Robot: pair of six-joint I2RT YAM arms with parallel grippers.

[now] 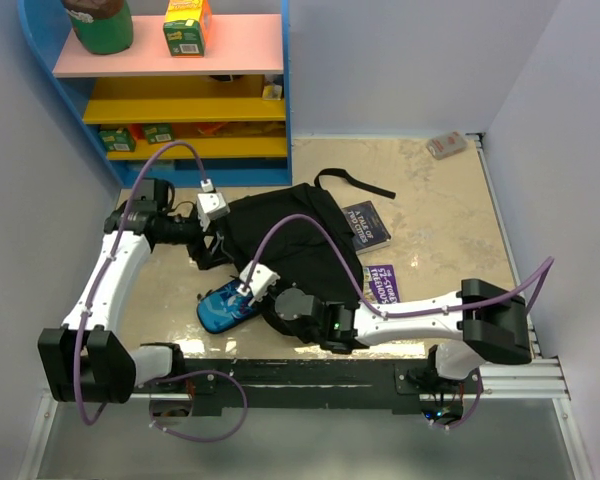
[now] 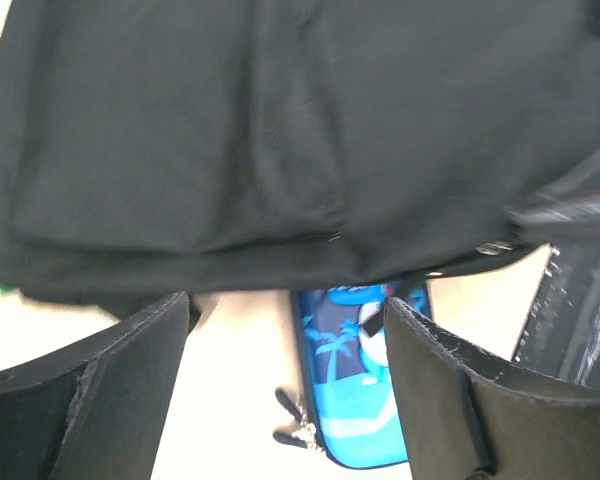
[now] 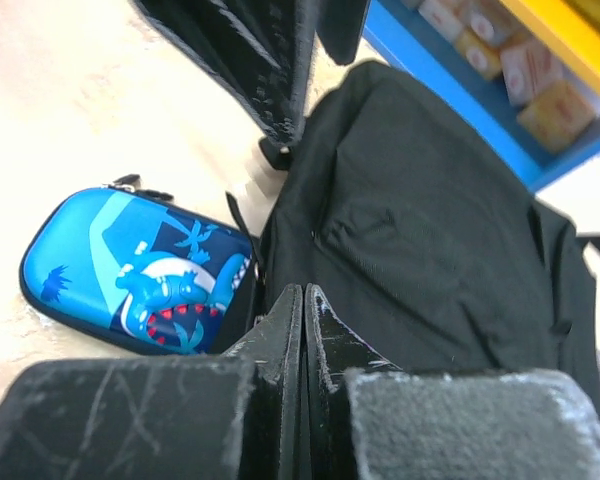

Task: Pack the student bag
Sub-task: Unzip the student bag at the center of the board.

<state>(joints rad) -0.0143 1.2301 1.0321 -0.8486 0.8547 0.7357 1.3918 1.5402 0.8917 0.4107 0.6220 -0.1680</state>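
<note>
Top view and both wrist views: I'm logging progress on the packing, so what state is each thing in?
Backpack: slumped on the table; zip not visible.
Pencil case: closed, lying outside the backpack.
Dark book: closed, flat, unpacked.
Purple book: closed, flat, unpacked.
Left gripper: jaws open.
Right gripper: jaws shut at the backpack's edge.

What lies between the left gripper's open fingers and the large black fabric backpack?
The left wrist view shows a small blue zipped pencil case on the pale table, between the fingers of the left gripper, its far end hidden by the black backpack.
</note>
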